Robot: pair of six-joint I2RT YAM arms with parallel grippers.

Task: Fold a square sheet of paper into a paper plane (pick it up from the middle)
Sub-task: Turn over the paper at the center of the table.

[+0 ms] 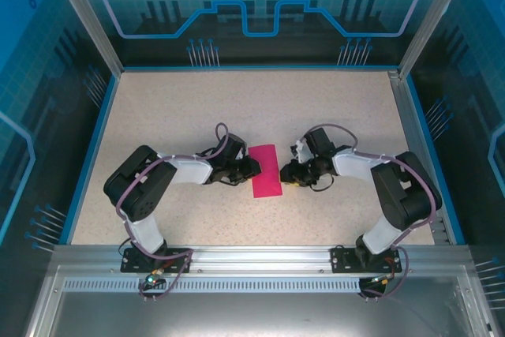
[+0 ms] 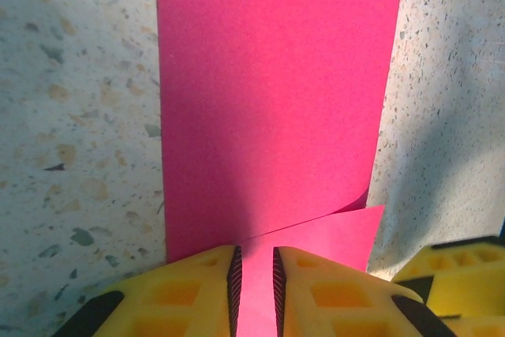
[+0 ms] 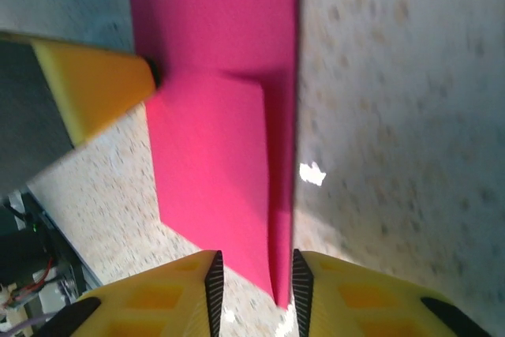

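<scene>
Top external view: the paper plane point(image 1: 264, 170) is lying flat on the speckled table point(image 1: 173, 116) as a narrow magenta strip, slightly slanted (looking more like a folded band than a dart here). The left gripper point(image 1: 252, 168) is sitting against the plane's left long edge and the right gripper point(image 1: 286, 173) against its right long edge, so the plane is lying between the two, both arms bending in toward it. Left wrist view: the paper plane point(image 2: 272, 100) is running straight away from the camera, with a folded flap crossing its near end at a slant. The left gripper point(image 2: 256, 262) is at that near end, jaws only a thin slit apart, pink paper showing in the slit; cannot tell whether the pads are pinching a layer or just pressing down on it. One yellow finger point(image 2: 458, 270) of the other arm is showing just beside the plane's right edge, and table point(image 2: 79, 116) is showing on both sides of the plane. Right wrist view: the paper plane point(image 3: 213, 140) is tapering to a point near the camera, an upper layer overlapping a wider one. The right gripper point(image 3: 256, 262) is standing with its jaws apart, gripping nothing, the plane's point lying in the gap between them. A yellow finger point(image 3: 95, 88) of the left gripper is touching the plane's left edge farther up.
</scene>
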